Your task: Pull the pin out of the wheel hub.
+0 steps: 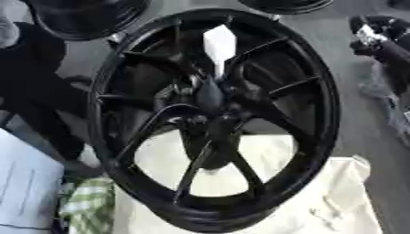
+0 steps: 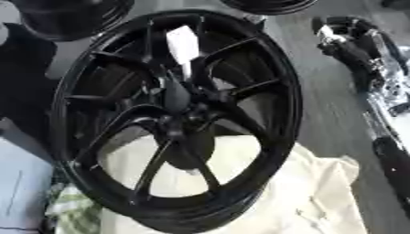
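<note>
The right hand (image 2: pixel 340 34) shows only as a dark shape at the upper right of the wheel hub (image 2: pixel 180 114), apart from it; whether its fingers are open I cannot tell. The left hand is out of sight. The white-topped pin (image 1: pixel 218 48) stands just behind the dark cone at the hub's centre, seemingly not yet pulled.

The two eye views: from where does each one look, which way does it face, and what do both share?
Left eye view: from the head, facing down at the black wheel; part of the right arm shows at the upper right, no hand is clear.
Right eye view: from just beside it, same direction; more of that arm shows.
Shared: the wheel, the white-topped pin at its hub, the cream cloth.
</note>
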Available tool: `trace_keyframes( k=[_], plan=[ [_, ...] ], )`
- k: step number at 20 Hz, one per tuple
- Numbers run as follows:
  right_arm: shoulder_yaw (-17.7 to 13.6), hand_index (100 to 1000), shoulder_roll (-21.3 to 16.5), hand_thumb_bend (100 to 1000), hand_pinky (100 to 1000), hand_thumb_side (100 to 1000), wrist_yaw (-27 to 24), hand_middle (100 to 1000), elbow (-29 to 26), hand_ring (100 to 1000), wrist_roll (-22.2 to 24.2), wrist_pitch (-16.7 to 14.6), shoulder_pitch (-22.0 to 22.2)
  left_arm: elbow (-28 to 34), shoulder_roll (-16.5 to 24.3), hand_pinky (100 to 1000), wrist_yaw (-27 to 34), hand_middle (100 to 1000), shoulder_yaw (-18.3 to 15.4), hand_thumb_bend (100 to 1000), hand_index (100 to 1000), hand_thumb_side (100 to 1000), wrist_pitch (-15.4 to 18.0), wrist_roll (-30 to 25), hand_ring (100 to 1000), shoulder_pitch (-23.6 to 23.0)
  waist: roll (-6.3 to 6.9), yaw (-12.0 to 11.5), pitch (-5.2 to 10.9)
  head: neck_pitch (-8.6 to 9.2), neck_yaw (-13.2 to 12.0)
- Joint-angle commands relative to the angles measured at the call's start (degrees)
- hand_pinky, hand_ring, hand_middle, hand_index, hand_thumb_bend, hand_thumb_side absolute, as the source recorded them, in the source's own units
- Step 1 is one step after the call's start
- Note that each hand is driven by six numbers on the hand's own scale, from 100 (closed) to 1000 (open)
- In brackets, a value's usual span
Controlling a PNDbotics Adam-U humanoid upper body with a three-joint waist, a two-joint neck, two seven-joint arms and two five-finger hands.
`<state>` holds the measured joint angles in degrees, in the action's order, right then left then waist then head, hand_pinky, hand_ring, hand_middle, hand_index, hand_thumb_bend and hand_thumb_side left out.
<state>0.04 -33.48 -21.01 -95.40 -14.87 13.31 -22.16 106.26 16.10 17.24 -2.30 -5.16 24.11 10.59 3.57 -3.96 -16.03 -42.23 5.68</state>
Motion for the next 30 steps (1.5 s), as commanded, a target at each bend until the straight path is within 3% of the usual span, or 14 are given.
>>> trace_keyframes(
  k=[1,8,13,17,21,25,30],
  plan=[
    [-0.5,730,-1.0,368,730,369,-0.3,617,-0.8,622,0.1,-0.1,-0.8,1.1,1.1,784,0.0,778,-0.4,190,774,862,0.2,-0.2,748,0.5,-0.28,0.0,1.26,0.36,0.0],
    [-0.4,732,-1.6,371,731,363,-0.2,620,-1.0,625,0.2,-0.1,-2.0,1.1,1.1,783,0.0,778,-0.4,189,775,861,0.2,-0.1,749,0.4,-0.36,0.0,1.28,0.24,-0.2],
    [2.0,742,-5.6,366,739,355,0.9,633,-3.2,642,2.8,0.1,-9.0,1.0,1.4,783,0.0,778,-0.2,188,775,861,0.1,-0.3,749,0.2,-0.47,-0.2,1.74,-0.29,0.0],
    [5.7,761,-9.3,372,750,341,2.9,656,-4.5,664,8.1,1.2,-17.7,0.8,1.7,783,-0.1,778,0.0,186,775,860,0.0,-0.5,748,-0.2,-0.73,-0.4,2.29,-0.75,0.5],
    [10.0,775,-10.6,395,762,338,6.2,676,-3.4,685,14.9,1.8,-27.0,0.7,2.1,783,-0.5,778,0.3,185,775,861,-0.1,-0.7,748,-0.6,-1.02,-0.6,2.66,-0.94,1.1],
    [15.7,785,-9.5,411,771,365,11.4,690,0.2,703,23.5,1.9,-35.7,0.6,2.6,782,-0.6,778,0.5,185,775,862,-0.2,-0.8,748,-0.7,-1.64,-1.0,2.89,-1.22,1.9],
    [19.9,798,-7.1,450,784,362,17.7,706,5.0,723,32.0,-0.6,-42.7,0.5,3.1,782,-0.6,779,0.6,184,775,863,-0.3,-0.9,748,-0.9,-2.16,-1.6,2.91,-1.55,2.3]
  ],
)
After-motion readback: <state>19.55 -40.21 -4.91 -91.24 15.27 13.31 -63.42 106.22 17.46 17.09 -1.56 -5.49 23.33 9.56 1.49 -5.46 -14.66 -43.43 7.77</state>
